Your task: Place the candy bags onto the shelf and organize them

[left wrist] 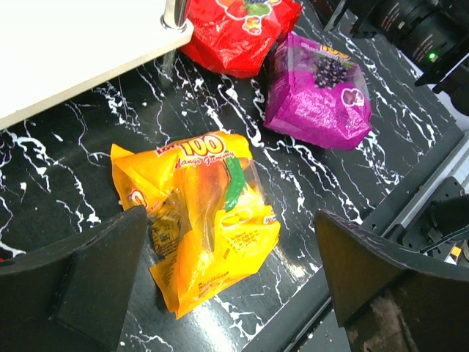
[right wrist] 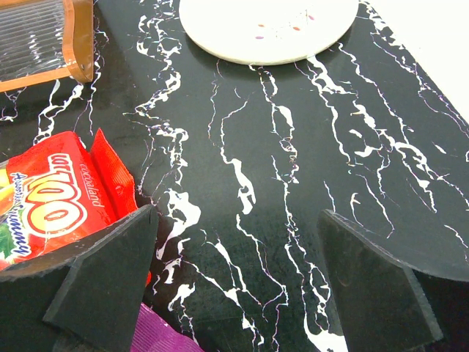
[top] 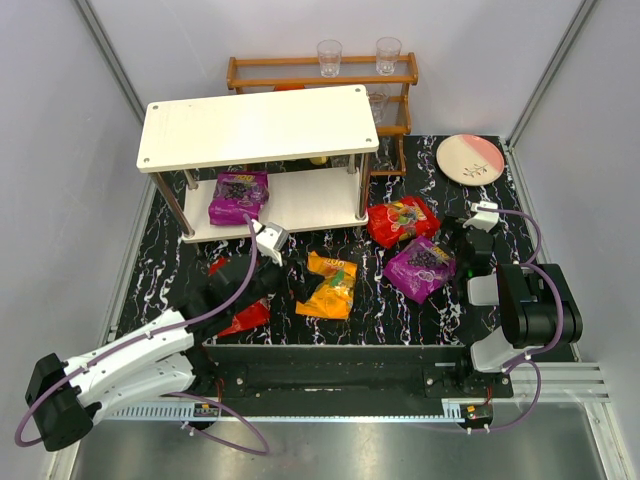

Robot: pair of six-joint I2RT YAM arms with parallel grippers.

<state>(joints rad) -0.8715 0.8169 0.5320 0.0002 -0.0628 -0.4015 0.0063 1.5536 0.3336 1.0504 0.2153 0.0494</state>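
The white two-tier shelf (top: 258, 127) stands at the back, with one purple candy bag (top: 238, 197) on its lower board (left wrist: 66, 44). An orange bag (top: 330, 285) (left wrist: 205, 220) lies on the black marbled mat. My left gripper (top: 268, 272) (left wrist: 229, 242) hovers open over it, its fingers apart from it. A red bag (top: 402, 220) (left wrist: 234, 33) (right wrist: 51, 205) and a purple bag (top: 422, 267) (left wrist: 319, 92) lie further right. Another red bag (top: 240, 315) is partly hidden under my left arm. My right gripper (top: 458, 235) (right wrist: 238, 220) is open over bare mat beside the red bag.
A brown wooden rack (top: 322, 75) (right wrist: 44, 44) with clear glasses (top: 329, 56) stands behind the shelf. A pinkish round plate (top: 470, 158) (right wrist: 267, 22) sits at the back right. Grey walls close in the left, right and back sides.
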